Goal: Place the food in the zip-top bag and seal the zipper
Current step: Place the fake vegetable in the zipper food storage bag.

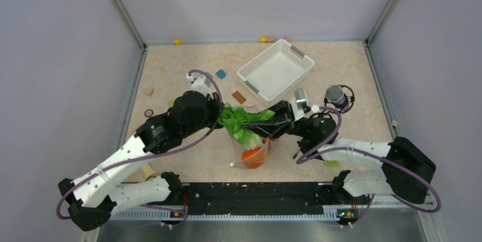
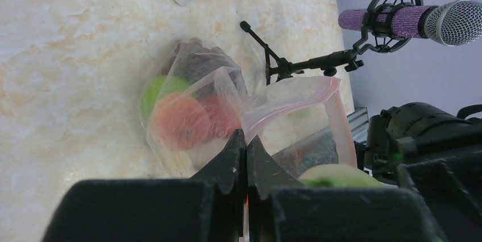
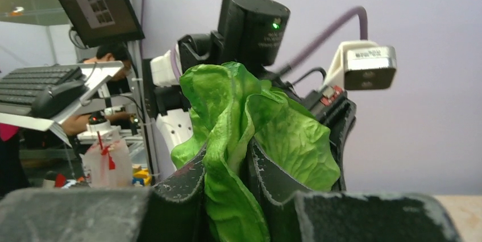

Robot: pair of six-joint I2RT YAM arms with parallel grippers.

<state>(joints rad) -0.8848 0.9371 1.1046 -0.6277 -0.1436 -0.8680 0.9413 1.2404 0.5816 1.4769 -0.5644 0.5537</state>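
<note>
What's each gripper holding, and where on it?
Left gripper pinches the zip-top bag at its mouth edge. Right gripper clamps the lettuce around a folded leaf.

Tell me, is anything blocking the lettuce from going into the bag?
Nothing visible blocks it. The right hand holds the lettuce at the mouth of the bag, and the left hand pinches the bag's edge. Fruit already lies deep inside, so room may be tight.
</note>
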